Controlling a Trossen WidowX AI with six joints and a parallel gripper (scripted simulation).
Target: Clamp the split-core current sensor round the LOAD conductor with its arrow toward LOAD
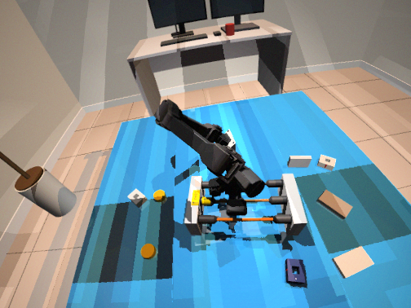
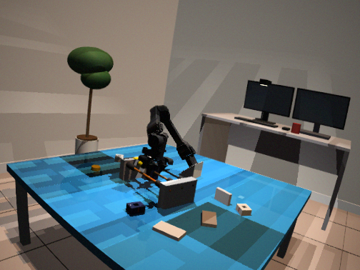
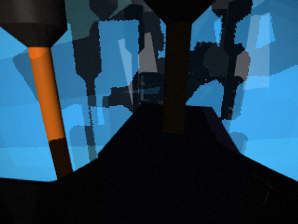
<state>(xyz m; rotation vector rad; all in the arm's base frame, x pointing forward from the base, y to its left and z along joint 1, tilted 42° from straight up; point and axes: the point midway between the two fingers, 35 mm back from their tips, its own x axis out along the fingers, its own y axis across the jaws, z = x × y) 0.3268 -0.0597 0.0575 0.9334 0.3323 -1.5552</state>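
Starting at the far left of the top view, we are seeing a potted plant's white pot (image 1: 48, 195) sitting off the blue table (image 1: 122, 253). On the table's left part, a small white block (image 1: 137, 197) is lying just beside an orange disc (image 1: 159, 195), and a second orange disc (image 1: 148, 251) is lying nearer the front edge, well apart from them.

Moving to the middle, the conductor fixture is standing with its left white end plate (image 1: 192, 205) carrying a yellow marker (image 1: 196, 197), which may be the LOAD tag, though we cannot read it. Three conductors are running between the plates: the rear one, the middle one and the front one (image 1: 253, 219). The black arm (image 1: 204, 140) is reaching down over them, and its gripper (image 1: 236, 205) is clamping on the dark split-core sensor (image 1: 237, 210), which is sitting at the middle conductor; whether it is fully around the rod we cannot tell. In the wrist view the sensor's dark body (image 3: 170, 165) is filling the lower frame, with one conductor (image 3: 176, 75) passing into it.

Further right, the right end plate (image 1: 294, 204) is standing, then a dark blue block (image 1: 295, 270), a white box (image 1: 299, 161), a holed cube (image 1: 327, 162), a brown slab (image 1: 335, 204) and a pale slab (image 1: 353, 261).
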